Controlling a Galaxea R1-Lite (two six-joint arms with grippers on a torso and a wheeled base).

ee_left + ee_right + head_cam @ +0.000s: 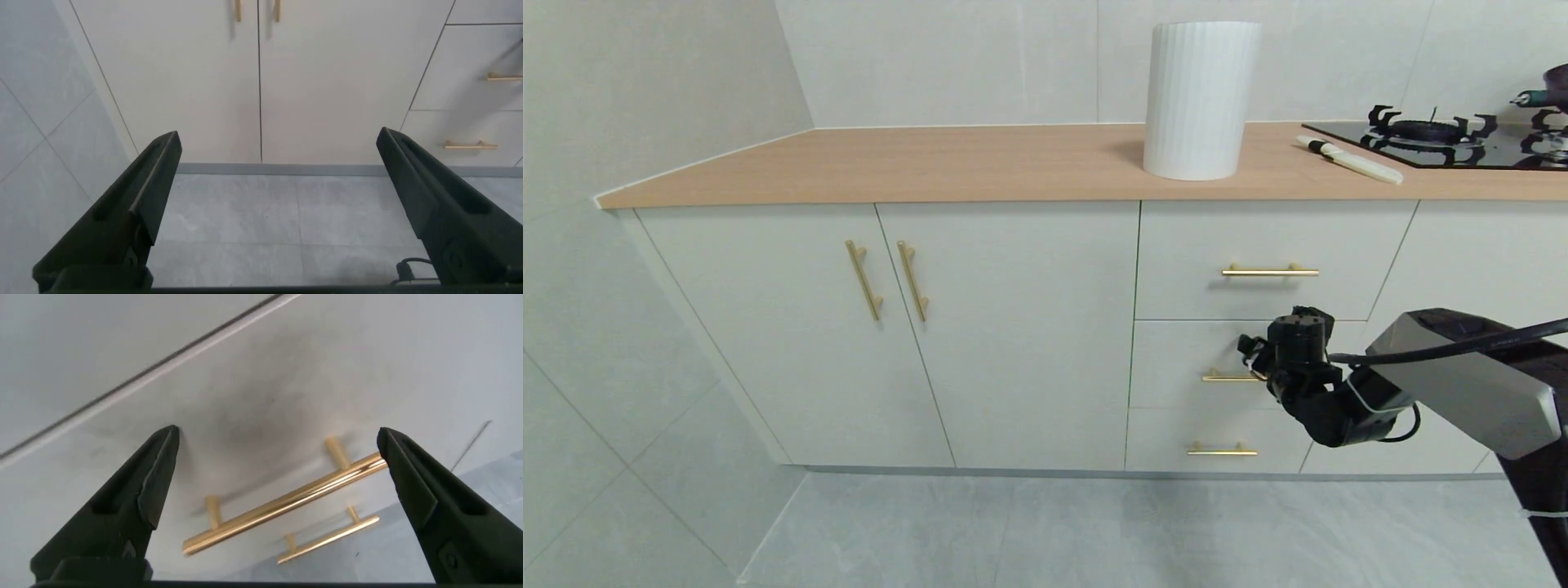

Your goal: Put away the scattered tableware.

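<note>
head view: one knife (1349, 158), three drawers (1201, 245).

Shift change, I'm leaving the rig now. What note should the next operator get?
Left gripper: open, empty, low before the cupboard doors.
Right gripper: open, empty, facing the handle of the middle drawer, not closed on it.
Knife lies on the counter beside the stove; white canister stands nearby.
Done: nothing stowed; that drawer is shut.
Left: probably pull the drawer open, then put the knife away.
</note>
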